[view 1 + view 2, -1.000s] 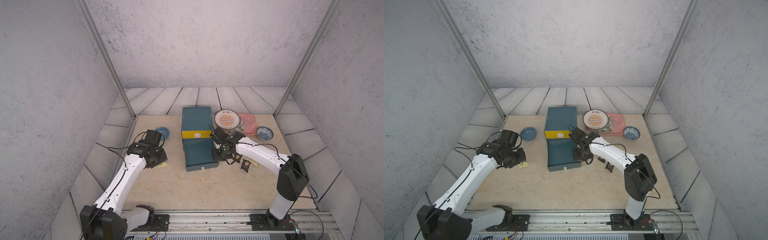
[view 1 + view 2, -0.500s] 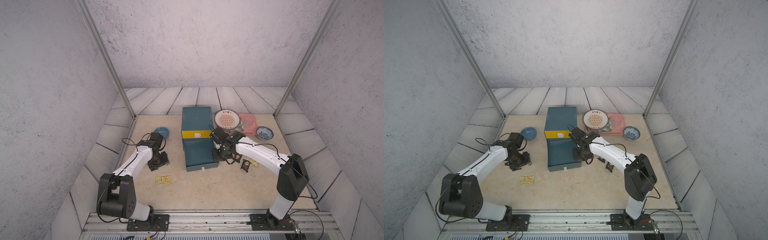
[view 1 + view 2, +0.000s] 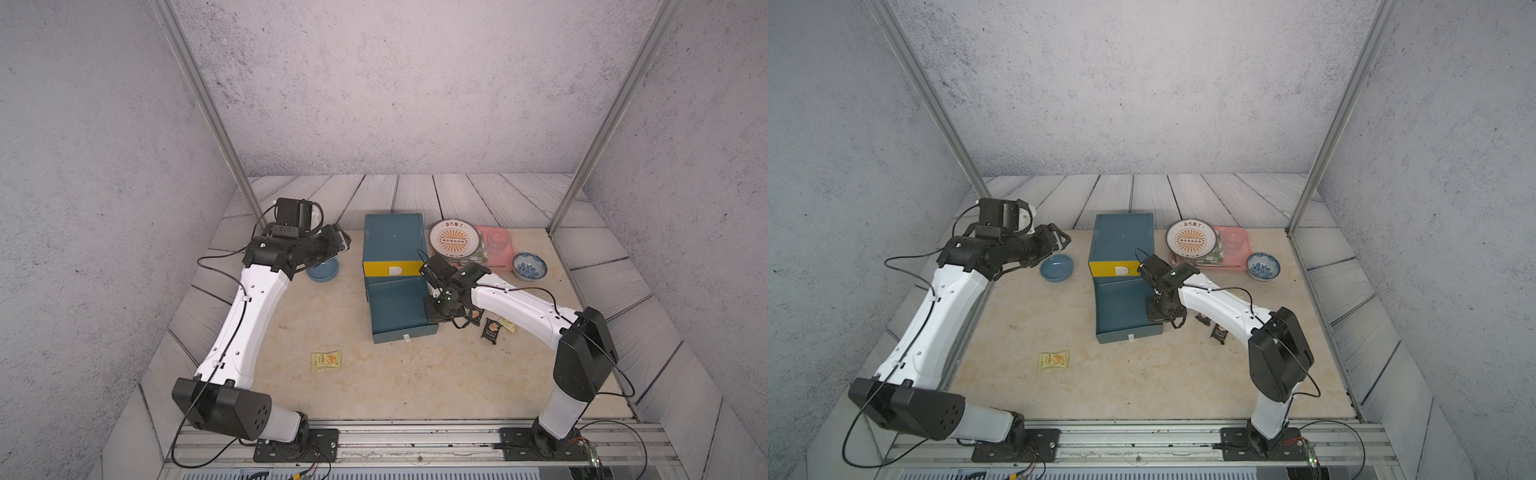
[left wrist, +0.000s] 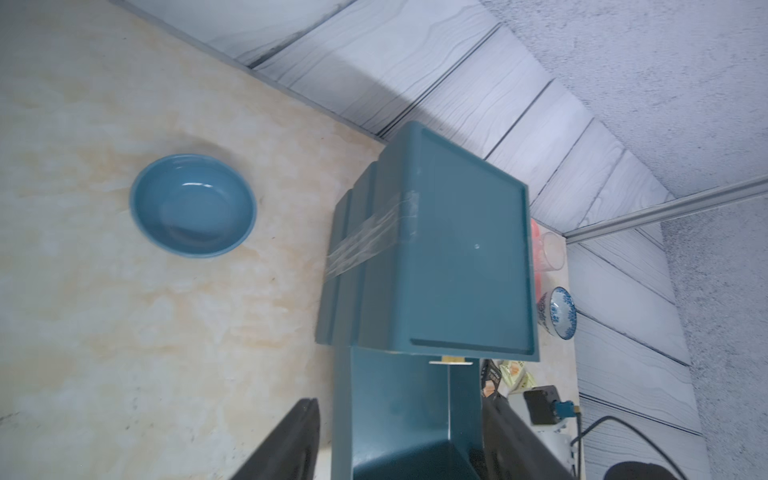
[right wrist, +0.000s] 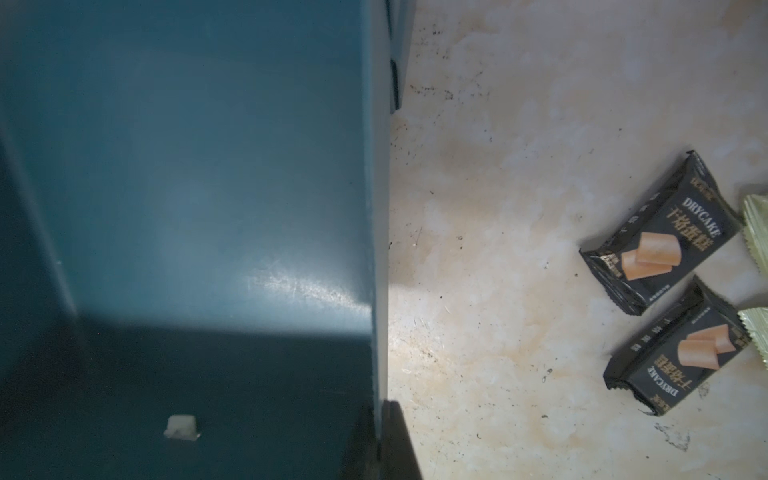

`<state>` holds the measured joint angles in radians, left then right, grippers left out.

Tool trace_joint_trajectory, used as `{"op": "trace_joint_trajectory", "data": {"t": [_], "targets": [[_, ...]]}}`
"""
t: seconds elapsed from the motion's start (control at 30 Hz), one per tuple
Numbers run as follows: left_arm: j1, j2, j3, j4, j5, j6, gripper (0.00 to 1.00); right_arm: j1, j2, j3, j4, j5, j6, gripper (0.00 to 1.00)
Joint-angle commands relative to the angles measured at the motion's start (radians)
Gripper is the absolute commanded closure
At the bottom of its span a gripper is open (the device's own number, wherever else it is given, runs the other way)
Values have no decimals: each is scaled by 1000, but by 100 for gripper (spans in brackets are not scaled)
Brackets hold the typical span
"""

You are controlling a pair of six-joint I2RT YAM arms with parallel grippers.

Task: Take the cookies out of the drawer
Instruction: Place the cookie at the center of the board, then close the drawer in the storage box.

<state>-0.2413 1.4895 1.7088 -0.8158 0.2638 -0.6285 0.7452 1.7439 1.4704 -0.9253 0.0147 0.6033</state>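
- Cookies: none to be seen inside the drawer (image 3: 395, 307). Its floor shows bare in both top views and in the right wrist view. The corner under the right gripper (image 3: 440, 309) is hidden.
- A yellow packet (image 3: 326, 360) lies flat on the table (image 3: 374, 395), in front of the drawer and to its left, well apart from it.
- Two black packets (image 5: 660, 237) lie side by side just right of the drawer, near its front corner. Pale packets (image 5: 756, 224) sit just beyond them, cut off by the frame edge.
- Right gripper: jaws closed tight on the drawer's right wall, near the front. Probably there to pin the drawer open and keep it from sliding.
- Left gripper (image 3: 341, 245): raised to the left of the drawer, above a blue bowl (image 4: 193, 205). Its fingers (image 4: 291, 440) are partly open with nothing between them, so this arm looks free for another reach.
- Judgement: emptying looks close to done, but the hidden corner needs a check before calling it.
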Motion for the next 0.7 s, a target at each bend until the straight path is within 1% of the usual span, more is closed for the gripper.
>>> {"op": "trace_joint_trajectory", "data": {"t": [0.0,0.17,0.2,0.27,0.3,0.43,0.53,0.67], "targets": [[-53,95,95,13,14,8,33,3,0,54,21,26,18,100],[-97,262,250,-10,-16,55,33,3,0,51,22,34,28,100],[-102,296,290,-31,-24,74,33,3,2,50,23,36,30,100],[-112,401,409,-136,-66,115,34,3,2,52,25,37,35,100],[-113,429,437,-159,-76,127,35,3,3,52,27,38,37,100],[-105,465,417,-188,-169,142,35,3,0,53,31,42,54,100],[-99,484,396,-180,-162,166,35,4,-10,43,46,55,72,100],[-102,506,370,-157,-94,195,35,4,-22,30,75,69,112,100]]}}
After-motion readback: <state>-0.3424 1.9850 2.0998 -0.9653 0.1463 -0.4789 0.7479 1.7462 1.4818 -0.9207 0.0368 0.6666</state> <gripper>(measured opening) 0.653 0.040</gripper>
